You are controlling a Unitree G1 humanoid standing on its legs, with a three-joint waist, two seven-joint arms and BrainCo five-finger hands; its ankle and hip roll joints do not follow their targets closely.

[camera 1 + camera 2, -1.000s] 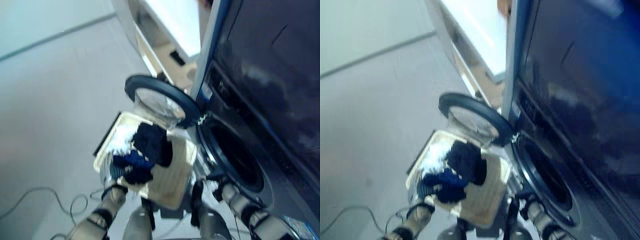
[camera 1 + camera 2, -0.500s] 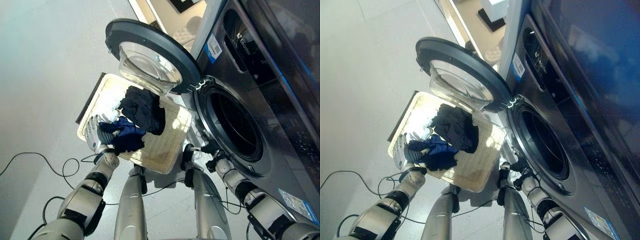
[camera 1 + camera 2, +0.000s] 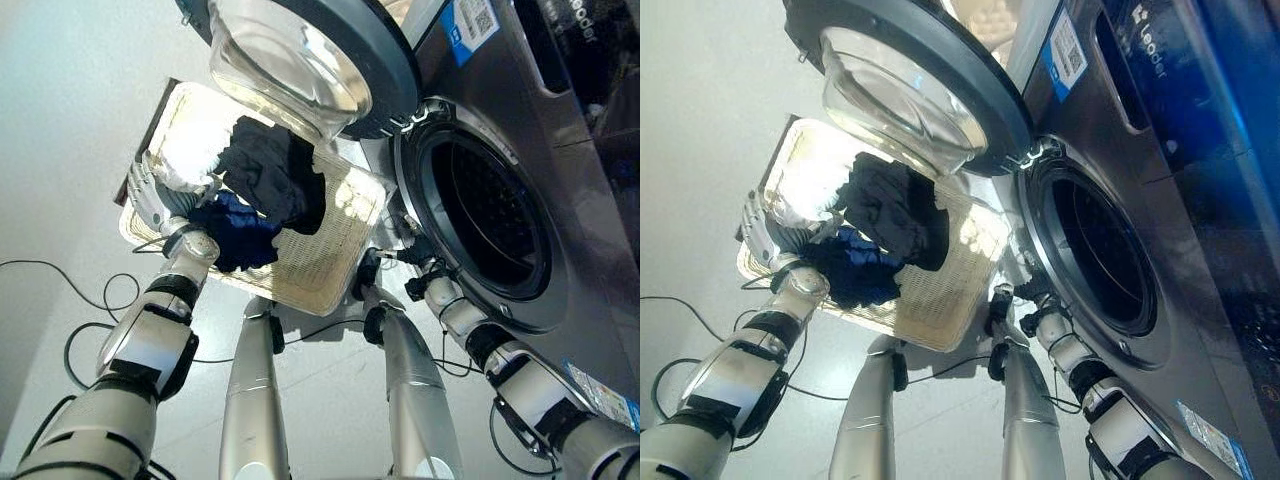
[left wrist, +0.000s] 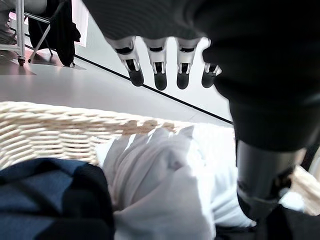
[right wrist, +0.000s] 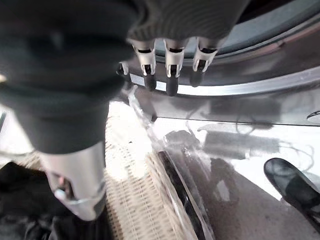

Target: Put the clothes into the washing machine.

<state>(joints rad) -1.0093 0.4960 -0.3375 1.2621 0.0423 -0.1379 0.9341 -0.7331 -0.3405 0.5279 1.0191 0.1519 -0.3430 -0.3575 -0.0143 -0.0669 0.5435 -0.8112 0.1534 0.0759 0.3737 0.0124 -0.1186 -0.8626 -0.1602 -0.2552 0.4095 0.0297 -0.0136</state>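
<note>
A pale wicker laundry basket (image 3: 320,265) stands on the floor (image 3: 60,120) just left of the dark grey washing machine (image 3: 560,180), under the machine's round door (image 3: 330,50), which is swung wide open to the left with its glass bowl facing down over the basket. The drum opening (image 3: 485,220) is dark inside.

The clothes lie in the basket: a white garment (image 4: 155,190) at the far left end, a black garment (image 3: 265,175) heaped in the middle, and a dark blue garment (image 3: 232,232) on the near left side, touching the black one.

The left hand (image 3: 150,195) is at the basket's near left rim, beside the white and blue garments; in the left wrist view its fingers (image 4: 160,75) are straight and released above the clothes, grasping nothing.

The right hand (image 3: 415,250) is between the basket's right end and the lower rim of the drum opening. In the right wrist view its fingers (image 5: 170,75) are straight and released, empty, close to the machine's front panel.
</note>
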